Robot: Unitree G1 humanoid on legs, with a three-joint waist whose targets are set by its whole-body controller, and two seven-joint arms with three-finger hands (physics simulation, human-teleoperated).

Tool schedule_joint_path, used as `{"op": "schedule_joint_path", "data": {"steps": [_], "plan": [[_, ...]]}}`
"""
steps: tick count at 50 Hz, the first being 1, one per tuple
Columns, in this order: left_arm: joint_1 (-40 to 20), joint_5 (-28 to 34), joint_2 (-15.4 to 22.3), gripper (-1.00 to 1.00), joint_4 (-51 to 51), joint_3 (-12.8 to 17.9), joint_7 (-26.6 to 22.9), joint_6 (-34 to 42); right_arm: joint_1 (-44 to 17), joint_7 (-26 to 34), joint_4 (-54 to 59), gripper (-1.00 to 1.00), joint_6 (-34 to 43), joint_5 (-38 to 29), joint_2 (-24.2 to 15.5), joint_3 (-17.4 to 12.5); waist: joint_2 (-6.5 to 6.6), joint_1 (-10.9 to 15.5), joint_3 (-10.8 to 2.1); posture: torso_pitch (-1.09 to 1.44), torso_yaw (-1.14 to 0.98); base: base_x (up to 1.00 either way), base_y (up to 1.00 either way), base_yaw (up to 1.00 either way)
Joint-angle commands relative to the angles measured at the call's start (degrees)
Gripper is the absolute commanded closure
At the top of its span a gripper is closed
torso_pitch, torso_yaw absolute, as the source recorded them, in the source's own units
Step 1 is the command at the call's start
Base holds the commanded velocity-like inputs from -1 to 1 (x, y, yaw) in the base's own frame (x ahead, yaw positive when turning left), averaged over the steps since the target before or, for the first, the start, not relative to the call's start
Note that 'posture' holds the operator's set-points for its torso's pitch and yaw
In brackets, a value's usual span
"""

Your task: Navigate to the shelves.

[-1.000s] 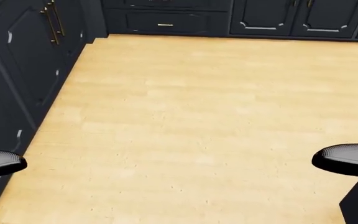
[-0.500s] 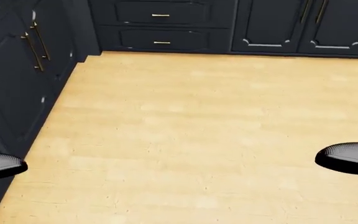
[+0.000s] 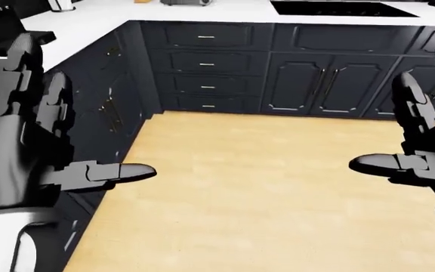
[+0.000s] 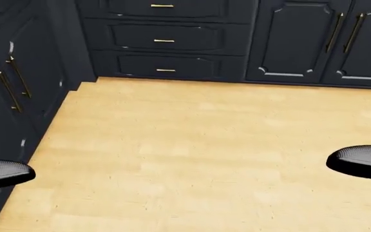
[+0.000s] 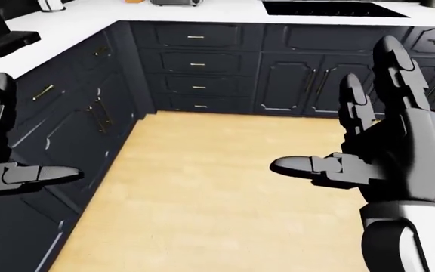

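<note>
Shelves are not showing in any view at this moment; only a corner of a kitchen is filling the frames, so where they stand cannot be told. As fixed furniture they are a place to walk to, not something to lift or grip, so by my judgement no hold is being called for, only a clear stop facing them.

Dark navy cabinets (image 3: pixel 308 79) are running across the top of the eye views, with a drawer stack (image 3: pixel 206 68) at upper centre and a white countertop (image 5: pixel 225 10) above them carrying a black cooktop (image 3: pixel 331 8) at upper right. More cabinets are lining the left edge. A pale wood floor (image 4: pixel 198 154) is filling the middle and bottom.

The left hand (image 3: pixel 32 153) is hanging at lower left, fingers spread wide and upright, thumb pointing inward, holding nothing. The right hand (image 5: pixel 384 153) at right is likewise splayed wide and empty.

Against the earlier head views, the whole picture is shifting: the cabinets are sliding lower into frame and another drawer is appearing, so the camera is moving, not the furniture.
</note>
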Motion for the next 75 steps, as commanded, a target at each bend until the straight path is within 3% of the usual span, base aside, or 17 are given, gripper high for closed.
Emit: {"op": "schedule_joint_path", "data": {"steps": [1,5,7,9,17,21,23,26,34,36,43,46,47,51,57,63,75], "plan": [[-0.90,0.57,0.84,-1.00,-0.27,1.02,0.18,-1.58,-0.77,0.05,-0.32,-1.00,-1.28,0.05,-0.58,-0.43,-0.16,-0.19,0.06,0.00,0.00,0.66,-0.07,0.00],[-0.59,0.37,1.03,-1.00,-0.27,1.17,0.39,-1.96,-0.81,-0.39,-0.23,-1.00,-1.49,0.68,-0.83,-1.02,1.76,-0.62,-1.01,0.00,0.00,0.65,-0.07,0.00],[-0.10,0.31,1.15,-1.00,-0.27,1.41,0.33,-2.43,-0.41,-0.16,-0.30,-1.00,-1.76,0.12,-0.68,-0.80,5.92,0.35,-2.01,0.00,0.00,0.65,-0.07,0.00],[0.24,0.57,1.29,-1.00,-0.27,1.00,0.38,-2.89,-0.20,0.30,-0.42,-1.00,-1.76,-0.83,-0.32,-0.41,4.46,-0.06,1.83,0.00,0.00,0.65,-0.06,0.00],[0.27,-0.43,1.90,-1.00,-0.27,1.45,1.06,-2.97,-0.45,0.16,-0.66,-1.00,-1.26,-1.01,0.11,-0.30,3.76,2.58,-0.72,0.00,0.00,0.63,-0.06,0.00],[0.39,-0.24,1.85,-1.00,-0.27,1.30,1.06,-3.16,-0.45,0.45,-0.52,-1.00,-1.33,-1.32,0.16,-0.25,-1.12,1.75,-2.16,0.00,0.00,0.59,-0.03,0.00],[0.09,-0.04,1.67,-1.00,-0.27,1.20,0.94,-2.80,-0.61,0.59,-0.32,-1.00,-1.41,-1.46,0.14,-0.31,-0.63,0.98,2.04,0.00,0.00,0.54,-0.02,0.00],[0.16,0.54,1.35,-1.00,-0.27,0.90,0.62,-2.80,-0.59,1.27,-0.32,-1.00,-1.40,-2.73,0.45,-0.14,-0.77,0.70,-0.74,0.00,0.00,0.20,0.00,0.00],[-0.36,0.61,1.14,-1.00,-0.27,0.67,0.37,-2.33,-0.93,1.12,-0.09,-1.00,-0.93,-2.84,0.59,-0.18,4.73,0.70,-1.21,0.00,0.00,0.06,0.00,0.00],[-0.64,0.01,1.48,-1.00,-0.27,0.67,0.81,-2.21,-1.07,0.88,0.44,-1.00,-0.87,-3.27,0.31,-0.12,5.27,1.52,1.01,0.00,0.00,0.00,0.00,0.00],[-0.70,1.26,0.57,-1.00,-0.27,0.40,-0.06,-1.96,-1.08,0.39,0.54,-1.00,-2.18,-1.20,0.52,-1.19,2.70,1.62,2.14,0.00,0.00,0.00,0.00,0.00],[-0.63,0.54,0.94,-1.00,-0.27,0.75,0.33,-2.12,-0.69,-0.18,0.34,-1.00,-3.06,-0.49,0.11,-0.94,-2.44,1.24,-0.87,0.00,0.00,0.05,0.00,0.00],[-0.52,0.58,1.01,-1.00,-0.27,0.68,0.35,-2.24,-0.57,-0.14,0.40,-1.00,-3.37,-0.40,0.09,-1.01,1.31,0.79,-0.58,0.00,0.00,0.10,0.00,0.00],[-0.30,-0.50,1.77,-1.00,-0.27,0.93,1.20,-2.62,-0.20,0.12,0.44,-1.00,-3.59,-1.19,0.13,-0.57,0.45,0.34,-1.35,0.00,0.00,0.13,0.00,0.00],[-0.02,0.01,1.49,-1.00,-0.27,0.85,0.89,-2.83,-0.34,0.26,0.51,-1.00,-3.08,-2.30,0.40,-0.27,6.24,-0.14,-0.86,0.00,0.00,0.10,0.00,0.00],[0.08,-0.25,2.03,-1.00,-0.27,0.65,1.33,-3.10,-0.34,1.18,0.18,-1.00,-2.61,-3.11,0.74,-0.25,2.16,0.50,-0.46,0.00,0.00,0.00,0.00,0.00],[-0.66,-0.30,2.22,-1.00,-0.27,0.10,1.55,-2.66,-0.62,1.07,0.36,-1.00,-2.33,-2.93,0.78,-0.38,3.75,0.91,-1.50,0.00,0.00,0.00,-0.11,0.00]]}}
